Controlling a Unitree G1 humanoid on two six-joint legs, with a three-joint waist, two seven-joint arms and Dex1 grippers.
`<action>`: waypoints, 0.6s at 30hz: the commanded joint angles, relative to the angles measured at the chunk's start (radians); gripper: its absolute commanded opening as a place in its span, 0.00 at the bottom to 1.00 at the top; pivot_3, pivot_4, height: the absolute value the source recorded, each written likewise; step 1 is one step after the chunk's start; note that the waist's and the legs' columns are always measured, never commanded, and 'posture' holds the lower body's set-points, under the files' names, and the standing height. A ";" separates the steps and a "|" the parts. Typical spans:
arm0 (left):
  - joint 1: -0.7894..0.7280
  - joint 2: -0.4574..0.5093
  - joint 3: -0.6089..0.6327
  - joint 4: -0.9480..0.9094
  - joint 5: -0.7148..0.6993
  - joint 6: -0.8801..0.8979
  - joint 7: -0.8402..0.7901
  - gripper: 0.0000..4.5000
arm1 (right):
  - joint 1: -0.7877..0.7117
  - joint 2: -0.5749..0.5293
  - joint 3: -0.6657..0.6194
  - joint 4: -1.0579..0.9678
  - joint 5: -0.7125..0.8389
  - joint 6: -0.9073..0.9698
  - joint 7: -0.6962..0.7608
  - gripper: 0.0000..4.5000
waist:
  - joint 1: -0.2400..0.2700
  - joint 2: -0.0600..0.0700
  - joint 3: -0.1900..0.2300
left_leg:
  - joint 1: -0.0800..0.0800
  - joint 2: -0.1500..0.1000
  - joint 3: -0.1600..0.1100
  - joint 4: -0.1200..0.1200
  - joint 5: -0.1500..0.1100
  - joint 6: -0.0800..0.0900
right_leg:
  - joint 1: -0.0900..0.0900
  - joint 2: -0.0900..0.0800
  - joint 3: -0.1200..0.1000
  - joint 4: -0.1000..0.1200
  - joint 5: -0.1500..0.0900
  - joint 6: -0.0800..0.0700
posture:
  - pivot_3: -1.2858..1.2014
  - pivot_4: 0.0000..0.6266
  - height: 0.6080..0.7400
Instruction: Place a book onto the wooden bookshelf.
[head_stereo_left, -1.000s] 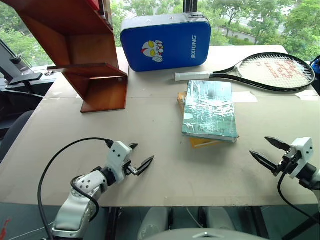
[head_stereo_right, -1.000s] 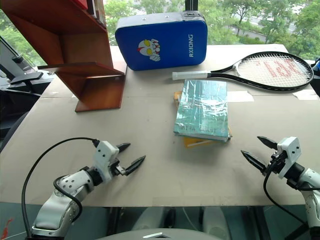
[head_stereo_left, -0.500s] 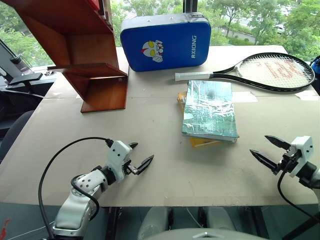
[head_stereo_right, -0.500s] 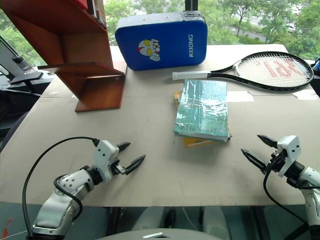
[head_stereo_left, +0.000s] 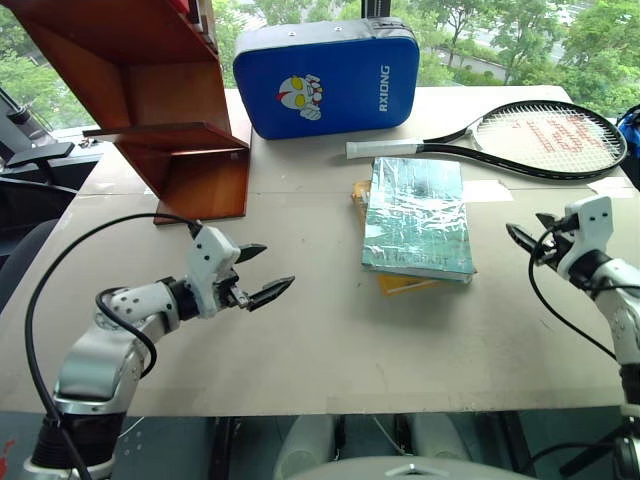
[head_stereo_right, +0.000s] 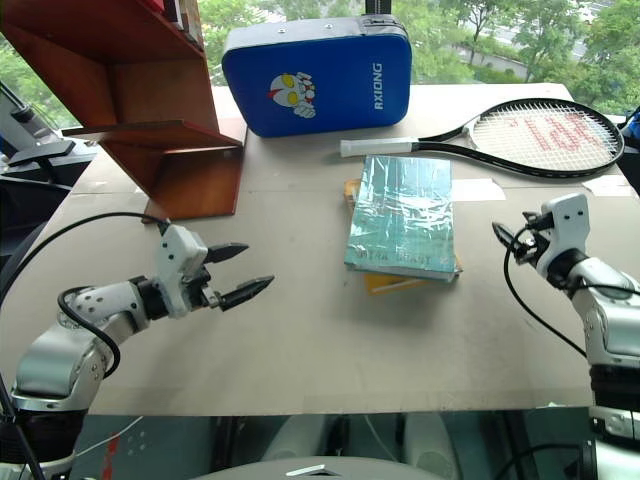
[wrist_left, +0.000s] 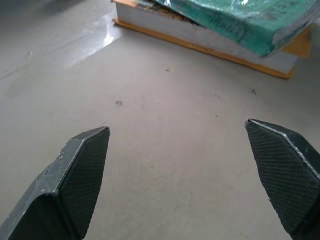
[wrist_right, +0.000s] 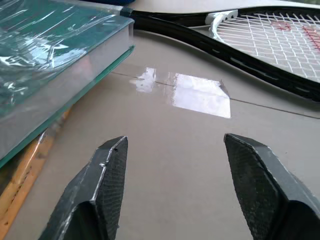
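The teal-green book (head_stereo_left: 418, 217) lies flat mid-table in its glossy wrap, stacked on an orange-yellow book (head_stereo_left: 400, 284). The wooden bookshelf (head_stereo_left: 150, 90) stands at the far left corner of the table, reddish-brown with a slanted side. My left gripper (head_stereo_left: 279, 264) hovers open over bare table, left of the book and pointing toward it; the left wrist view shows the book (wrist_left: 240, 25) ahead of the wide-apart fingers. My right gripper (head_stereo_left: 525, 224) hangs just right of the book, fingers apart with nothing between them. In the right wrist view the book's edge (wrist_right: 60, 65) lies to one side.
A blue padded case (head_stereo_left: 325, 75) stands upright behind the book. A tennis racket (head_stereo_left: 520, 140) lies across the back right, its handle near the book's far end. A shiny white patch (head_stereo_left: 487, 192) sits on the table (head_stereo_left: 330, 340) between book and right gripper.
Both arms have lifted off the near edge. The left gripper rose and moved slightly to the left. The right gripper moved forward to beside the book, and its fingers have narrowed.
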 joint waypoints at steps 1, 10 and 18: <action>-0.052 0.035 0.034 0.027 -0.053 0.020 -0.069 1.00 | -0.150 0.002 0.037 0.130 -0.042 0.074 -0.047 0.33 | -0.006 -0.001 0.000 | 0.000 0.000 0.000 0.000 0.000 0.000 | -0.001 0.000 0.000 0.000 0.000 0.000 | 0.52 0.24 1.00; -0.148 0.055 0.016 0.107 -0.061 0.017 -0.164 1.00 | -0.603 0.121 0.182 0.823 -0.217 -0.226 0.028 0.02 | -0.028 -0.004 0.003 | -0.006 0.000 0.001 0.000 0.001 -0.001 | -0.007 0.001 0.000 0.000 0.000 0.000 | 0.52 0.24 1.00; -0.093 0.051 0.063 0.020 -0.104 0.050 -0.153 1.00 | -0.750 0.251 0.214 0.973 -0.257 -0.351 0.112 0.02 | -0.056 -0.005 0.004 | -0.014 -0.001 -0.001 0.002 0.001 -0.002 | -0.014 0.001 -0.001 0.002 0.000 0.001 | 0.52 0.24 1.00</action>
